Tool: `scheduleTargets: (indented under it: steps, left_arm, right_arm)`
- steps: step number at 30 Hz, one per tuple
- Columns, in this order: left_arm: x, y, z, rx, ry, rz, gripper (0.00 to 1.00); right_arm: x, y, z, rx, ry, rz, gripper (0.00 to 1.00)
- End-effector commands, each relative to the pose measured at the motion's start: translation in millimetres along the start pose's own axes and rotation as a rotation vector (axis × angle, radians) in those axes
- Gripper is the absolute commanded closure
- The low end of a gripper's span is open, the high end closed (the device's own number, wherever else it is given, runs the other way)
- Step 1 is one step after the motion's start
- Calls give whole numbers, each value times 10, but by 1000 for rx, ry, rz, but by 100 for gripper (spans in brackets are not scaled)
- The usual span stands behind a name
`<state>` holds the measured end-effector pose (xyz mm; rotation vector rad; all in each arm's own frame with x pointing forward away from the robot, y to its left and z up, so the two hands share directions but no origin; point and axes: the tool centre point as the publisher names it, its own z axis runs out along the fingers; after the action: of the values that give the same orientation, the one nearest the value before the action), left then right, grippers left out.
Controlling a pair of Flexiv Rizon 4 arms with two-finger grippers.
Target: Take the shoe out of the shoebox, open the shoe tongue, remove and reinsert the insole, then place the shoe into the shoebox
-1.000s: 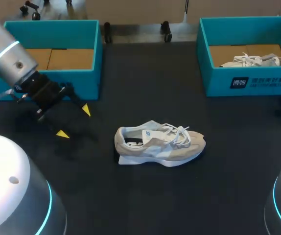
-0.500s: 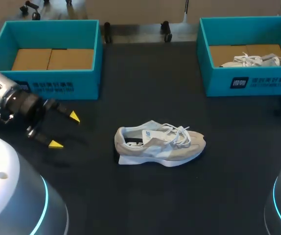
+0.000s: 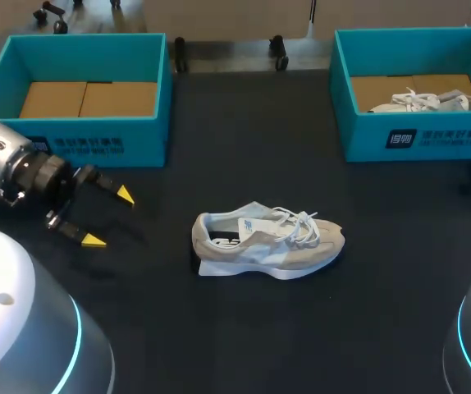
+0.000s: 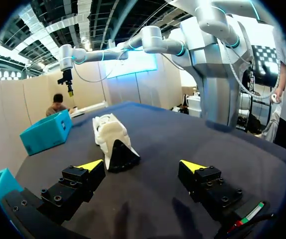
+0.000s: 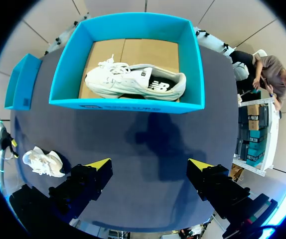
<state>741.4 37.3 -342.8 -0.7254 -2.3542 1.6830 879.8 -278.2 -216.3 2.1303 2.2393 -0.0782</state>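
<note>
Left pincer (image 3: pixel 109 217) has drawn back leftward, wide and empty, facing the shoe (image 3: pixel 268 242) on the tabletop (image 3: pixel 244 148); right pincer (image 5: pixel 152 164) wide above the table in front of the right shoebox (image 5: pixel 128 105).

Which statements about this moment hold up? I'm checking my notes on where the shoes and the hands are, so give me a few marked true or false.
1. A beige shoe lies on the table, outside both shoeboxes. True.
2. The left hand is shut on the beige shoe. False: it is open and apart from the shoe, off the heel end.
3. The left shoebox holds a shoe. False: only its cardboard bottom shows. It is the right shoebox that holds a white shoe.
4. The right hand is open and holds nothing. True.
</note>
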Motion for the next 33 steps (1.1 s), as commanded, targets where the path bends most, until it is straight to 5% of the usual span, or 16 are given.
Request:
scheduleTargets:
  steps: [1,24,33]
  left_arm:
    - [8,-4,4,-3,-1,1,0]
    - [8,-4,4,-3,-1,1,0]
    - [36,85,122,54,-172,-76,0]
  right_arm:
    - [-1,-4,-1,0,0,0,0]
    - [-1,-4,-1,0,0,0,0]
    - [-1,-4,-1,0,0,0,0]
